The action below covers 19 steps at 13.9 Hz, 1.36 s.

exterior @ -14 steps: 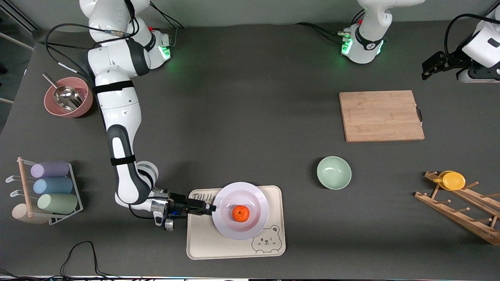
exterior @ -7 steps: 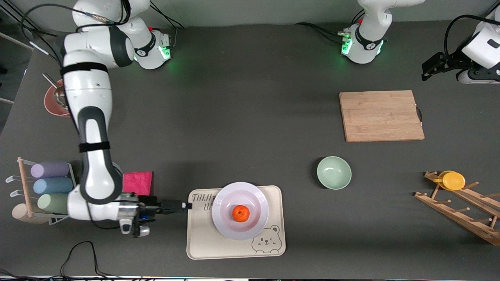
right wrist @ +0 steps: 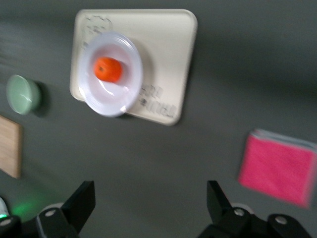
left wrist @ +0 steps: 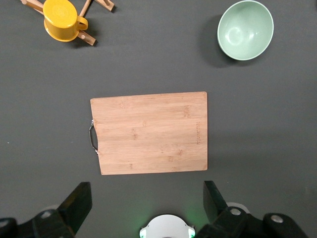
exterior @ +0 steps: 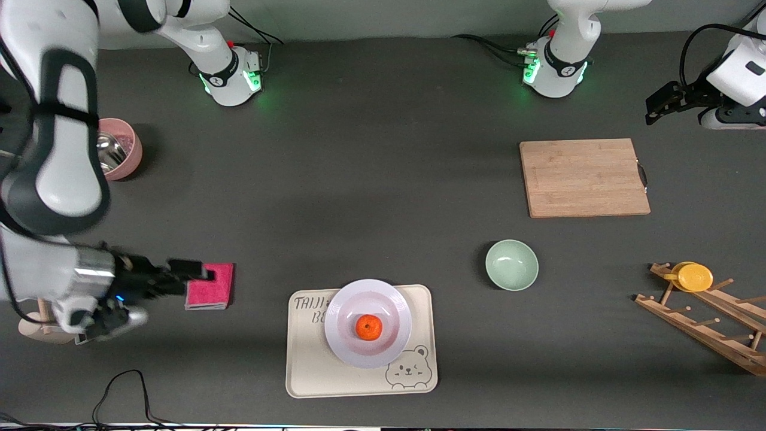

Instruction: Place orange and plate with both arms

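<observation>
The orange (exterior: 369, 327) lies in the middle of the white plate (exterior: 396, 304), which rests on the cream bear-printed tray (exterior: 311, 371). My right gripper (exterior: 190, 273) is open and empty, up in the air over the pink cloth (exterior: 215, 287), well apart from the plate, toward the right arm's end. In the right wrist view the orange (right wrist: 108, 69), plate (right wrist: 130, 91) and tray (right wrist: 168, 44) show beyond the open right gripper (right wrist: 151, 201). My left gripper (exterior: 657, 106) waits raised at the left arm's end of the table, open and empty (left wrist: 147, 198).
A wooden cutting board (exterior: 583, 178) and a mint-green bowl (exterior: 511, 264) lie toward the left arm's end. A yellow cup (exterior: 694, 277) hangs on a wooden rack (exterior: 706, 323). A pink bowl with a metal scoop (exterior: 122, 149) stands near the right arm's base.
My right gripper has left the plate's rim and drawn back and up toward the right arm's end, now over the pink cloth. Plate and orange stay on the tray. The left arm has not moved.
</observation>
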Available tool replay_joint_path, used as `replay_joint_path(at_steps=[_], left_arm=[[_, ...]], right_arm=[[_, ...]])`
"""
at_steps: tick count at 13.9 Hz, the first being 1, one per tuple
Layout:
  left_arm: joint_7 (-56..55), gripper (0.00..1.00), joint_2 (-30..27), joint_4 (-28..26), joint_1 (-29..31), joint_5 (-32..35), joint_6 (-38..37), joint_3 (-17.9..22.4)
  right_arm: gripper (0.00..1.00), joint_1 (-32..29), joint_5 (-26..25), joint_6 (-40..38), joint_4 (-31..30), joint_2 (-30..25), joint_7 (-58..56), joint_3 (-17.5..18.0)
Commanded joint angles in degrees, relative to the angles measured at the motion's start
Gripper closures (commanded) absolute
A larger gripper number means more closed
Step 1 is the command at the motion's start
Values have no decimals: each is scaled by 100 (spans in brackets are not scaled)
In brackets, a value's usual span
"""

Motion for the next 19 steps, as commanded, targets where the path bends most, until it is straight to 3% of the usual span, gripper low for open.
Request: replay_joint_path(at_steps=[1,5,8,19], left_arm=[[56,0,23,73,-87,-9,24,18],[-6,0,15,108,-78,-1,7,27],[231,0,23,214,-69,-9,-37,71],[258,0,41,363,-8,-36,-116,80]], right_arm=[[0,-75,-1188,-306,-1019,-1287,275,118],[0,-198,-2359,-729,-1442,-2176,320,250],[0,-278,-2405,-844,-1609,-2476,381,215],[0,-225,-2466,-844,-1592,-2485,733,197]])
